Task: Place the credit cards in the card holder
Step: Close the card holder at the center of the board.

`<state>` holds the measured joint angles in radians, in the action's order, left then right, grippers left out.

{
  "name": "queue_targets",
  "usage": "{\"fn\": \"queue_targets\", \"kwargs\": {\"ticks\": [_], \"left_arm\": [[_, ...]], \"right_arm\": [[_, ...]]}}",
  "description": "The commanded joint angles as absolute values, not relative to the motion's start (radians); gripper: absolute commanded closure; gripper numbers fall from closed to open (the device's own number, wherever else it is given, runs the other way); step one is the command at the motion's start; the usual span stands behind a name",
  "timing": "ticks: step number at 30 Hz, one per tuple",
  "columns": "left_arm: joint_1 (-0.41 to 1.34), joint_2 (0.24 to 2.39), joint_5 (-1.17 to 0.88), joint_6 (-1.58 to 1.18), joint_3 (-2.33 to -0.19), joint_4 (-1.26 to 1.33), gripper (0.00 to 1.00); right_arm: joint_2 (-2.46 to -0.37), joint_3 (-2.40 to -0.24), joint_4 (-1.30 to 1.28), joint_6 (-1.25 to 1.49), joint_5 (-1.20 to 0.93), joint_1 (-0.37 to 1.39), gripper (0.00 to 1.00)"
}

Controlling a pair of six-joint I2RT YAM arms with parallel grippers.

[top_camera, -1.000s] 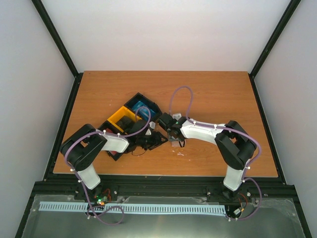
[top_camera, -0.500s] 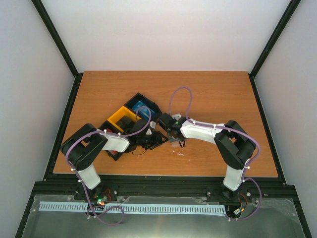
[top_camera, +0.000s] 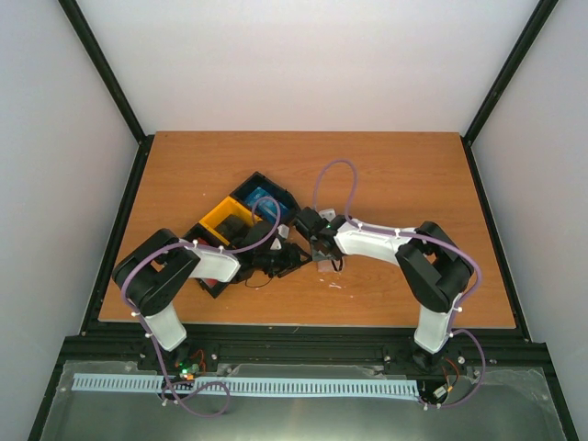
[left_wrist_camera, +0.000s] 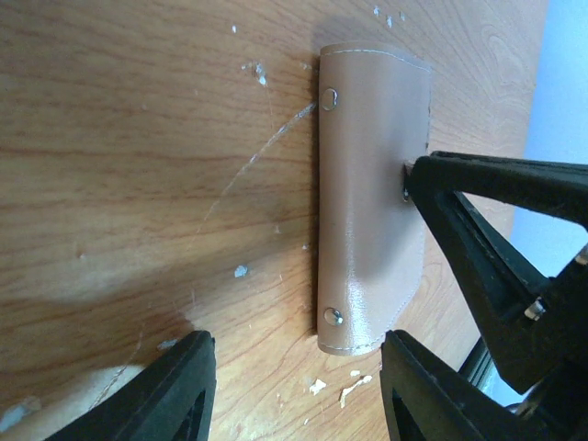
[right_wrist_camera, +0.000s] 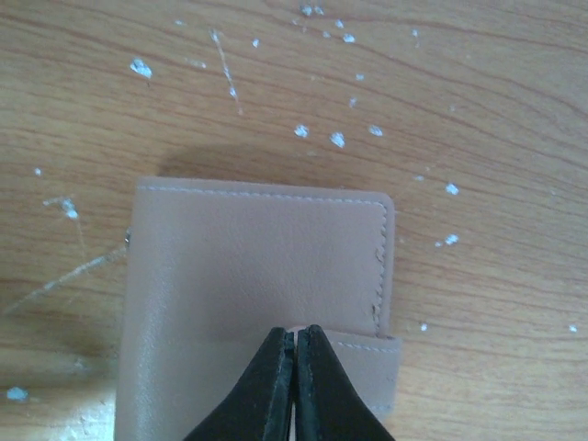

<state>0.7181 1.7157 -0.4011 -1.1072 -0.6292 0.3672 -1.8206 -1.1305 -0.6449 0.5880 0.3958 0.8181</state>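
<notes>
Lying folded shut near the middle of the table (top_camera: 413, 175), the card holder (left_wrist_camera: 372, 197) seems unfilled; the right gripper (right_wrist_camera: 294, 335), fingers closed, touches its flap, the left gripper (left_wrist_camera: 296, 367) hangs open beside it; opening it and loading every card remain

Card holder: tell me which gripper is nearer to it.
Right. The right gripper, jaws shut, has its tips against the card holder, at its side. The left gripper, jaws open, sits just off its short end, with no contact visible.
</notes>
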Motion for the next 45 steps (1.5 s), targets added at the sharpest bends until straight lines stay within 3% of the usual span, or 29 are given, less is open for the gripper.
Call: {"fn": "queue_targets", "kwargs": {"ticks": [1, 20, 45], "left_arm": [[0.714, 1.751, -0.363, -1.084, -0.629, 0.290, 0.49], [0.714, 1.812, -0.405, -1.063, -0.686, 0.316, 0.50], [0.741, 1.999, -0.378, -1.082, -0.786, 0.218, 0.77]], "right_arm": [[-1.885, -1.099, -0.617, 0.594, 0.263, 0.810, 0.97], [-1.757, -1.108, -0.680, 0.597, 0.362, 0.795, 0.97], [-1.559, -0.896, -0.451, 0.645, 0.206, 0.706, 0.97]]}}
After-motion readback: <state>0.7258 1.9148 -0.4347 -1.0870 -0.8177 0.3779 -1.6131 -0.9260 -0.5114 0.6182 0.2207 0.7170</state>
